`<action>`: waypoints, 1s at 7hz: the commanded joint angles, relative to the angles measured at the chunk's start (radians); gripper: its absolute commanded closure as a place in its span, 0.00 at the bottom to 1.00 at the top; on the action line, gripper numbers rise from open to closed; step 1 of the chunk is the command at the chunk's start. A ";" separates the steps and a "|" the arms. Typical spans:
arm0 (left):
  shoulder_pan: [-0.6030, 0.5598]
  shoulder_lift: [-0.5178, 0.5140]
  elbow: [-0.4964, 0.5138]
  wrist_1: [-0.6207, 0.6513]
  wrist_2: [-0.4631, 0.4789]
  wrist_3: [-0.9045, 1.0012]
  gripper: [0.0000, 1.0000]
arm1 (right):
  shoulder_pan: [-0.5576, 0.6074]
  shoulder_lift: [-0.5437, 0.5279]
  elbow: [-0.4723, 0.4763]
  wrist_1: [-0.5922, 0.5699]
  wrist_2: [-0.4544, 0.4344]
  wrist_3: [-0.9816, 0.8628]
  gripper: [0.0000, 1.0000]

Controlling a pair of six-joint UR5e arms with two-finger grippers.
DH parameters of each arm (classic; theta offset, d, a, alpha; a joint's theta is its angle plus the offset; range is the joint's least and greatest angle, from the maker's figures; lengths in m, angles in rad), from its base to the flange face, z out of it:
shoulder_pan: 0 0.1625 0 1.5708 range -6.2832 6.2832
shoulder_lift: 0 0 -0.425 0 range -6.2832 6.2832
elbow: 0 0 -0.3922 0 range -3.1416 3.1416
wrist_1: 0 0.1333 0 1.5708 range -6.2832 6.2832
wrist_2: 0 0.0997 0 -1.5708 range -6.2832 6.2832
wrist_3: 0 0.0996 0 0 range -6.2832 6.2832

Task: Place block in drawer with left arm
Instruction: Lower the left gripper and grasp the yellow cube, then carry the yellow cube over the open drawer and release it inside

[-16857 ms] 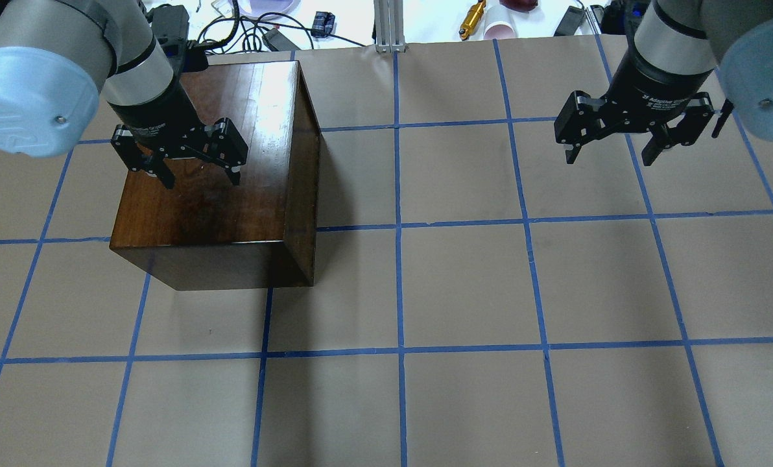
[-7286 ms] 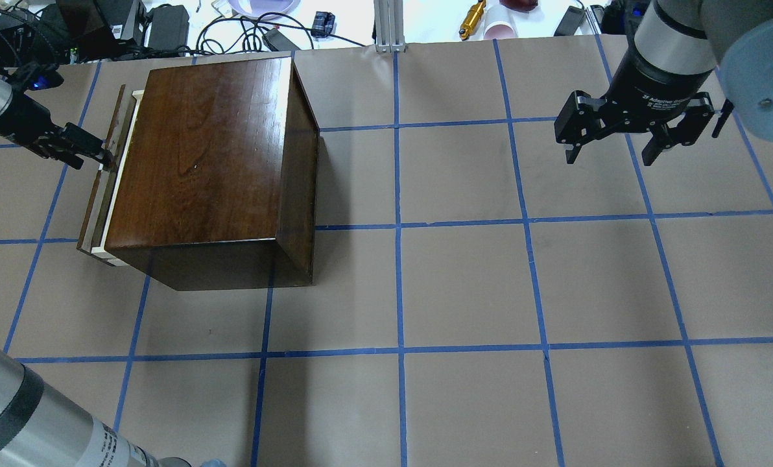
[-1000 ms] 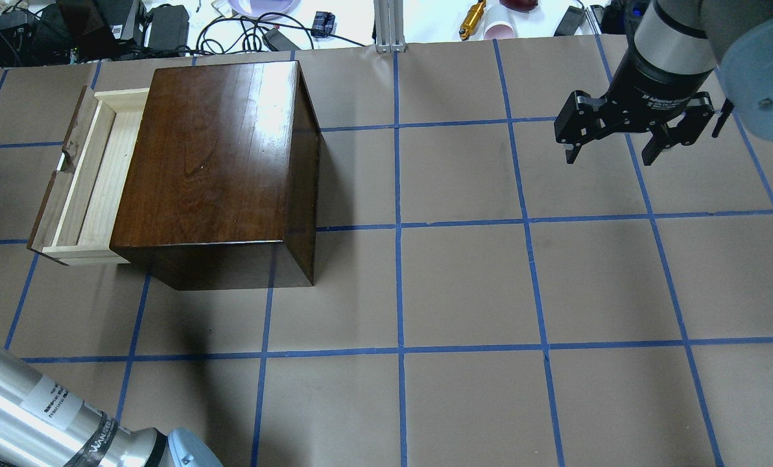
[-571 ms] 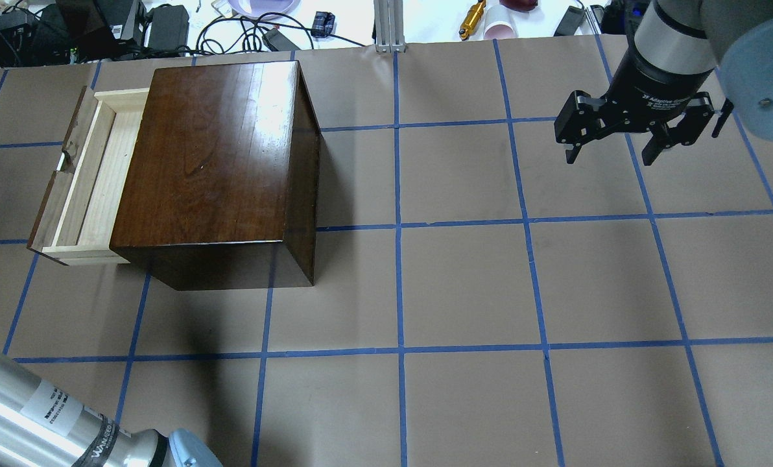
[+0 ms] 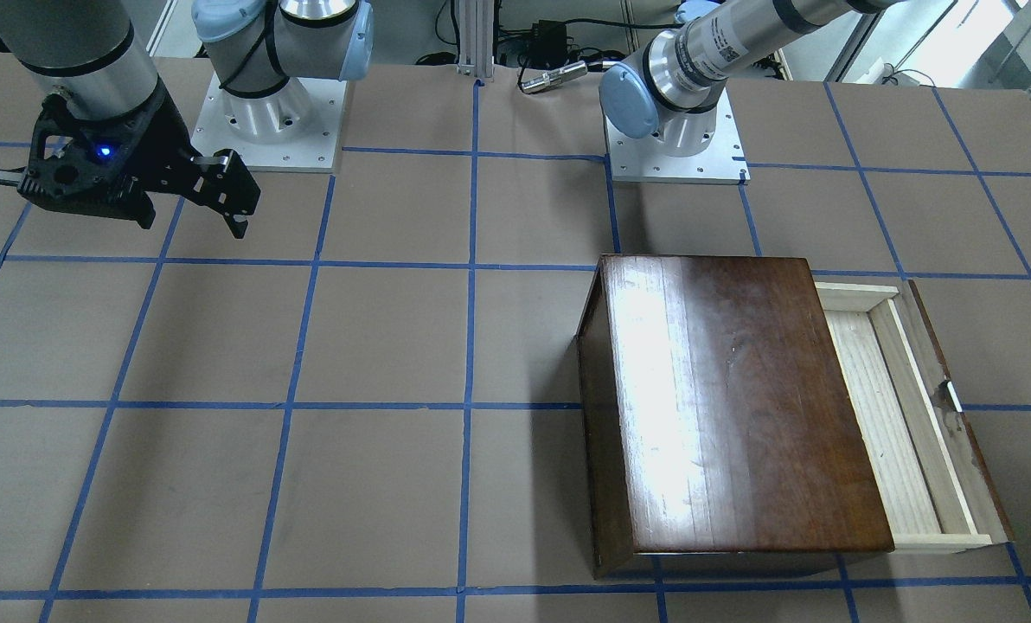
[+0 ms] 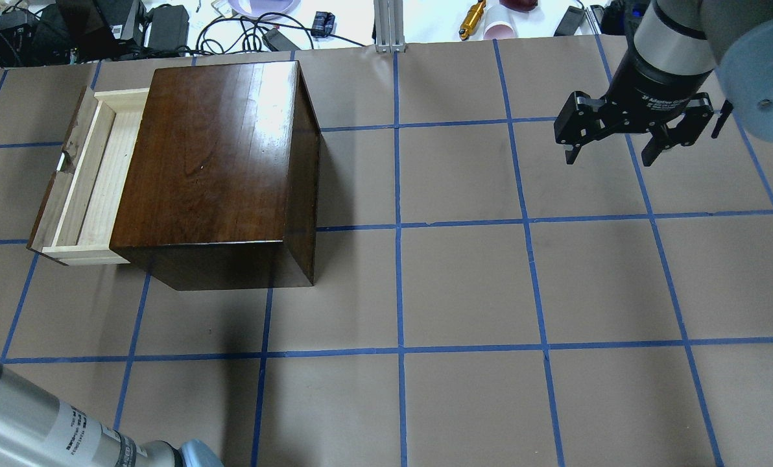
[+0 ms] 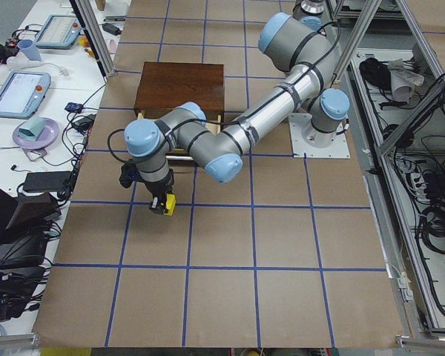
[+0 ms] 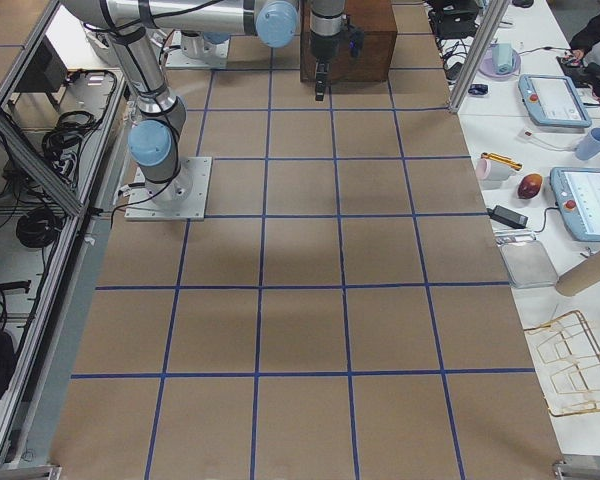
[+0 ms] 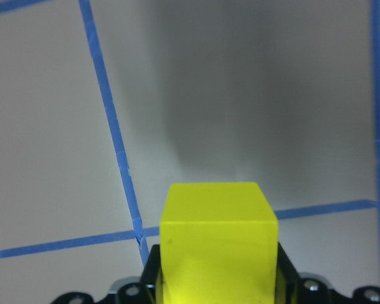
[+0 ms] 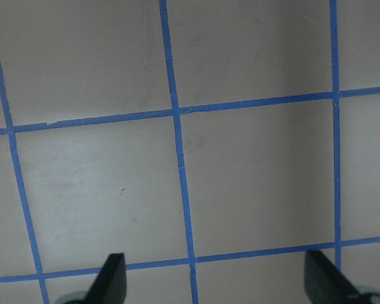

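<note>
While the left gripper [image 7: 162, 202] clamped its fingers on the block [image 9: 218, 244], the drawer [image 6: 101, 178] stood pulled out of the box [image 6: 211, 155], right gripper [image 6: 610, 157] fingers spread open above the bench [image 6: 464, 285].

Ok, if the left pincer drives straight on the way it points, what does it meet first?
The left pincer points down; the block it grips would meet bare table paper near a blue tape line. How much gap remains is unclear.
</note>
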 commanded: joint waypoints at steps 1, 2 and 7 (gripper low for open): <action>-0.133 0.104 -0.010 -0.107 -0.019 -0.175 1.00 | 0.000 0.000 0.000 0.000 0.001 0.000 0.00; -0.201 0.124 -0.019 -0.115 -0.030 -0.234 1.00 | 0.000 0.000 0.000 0.000 0.001 0.000 0.00; -0.286 0.124 -0.155 -0.109 -0.122 -0.388 1.00 | 0.000 0.000 -0.001 0.000 0.000 0.000 0.00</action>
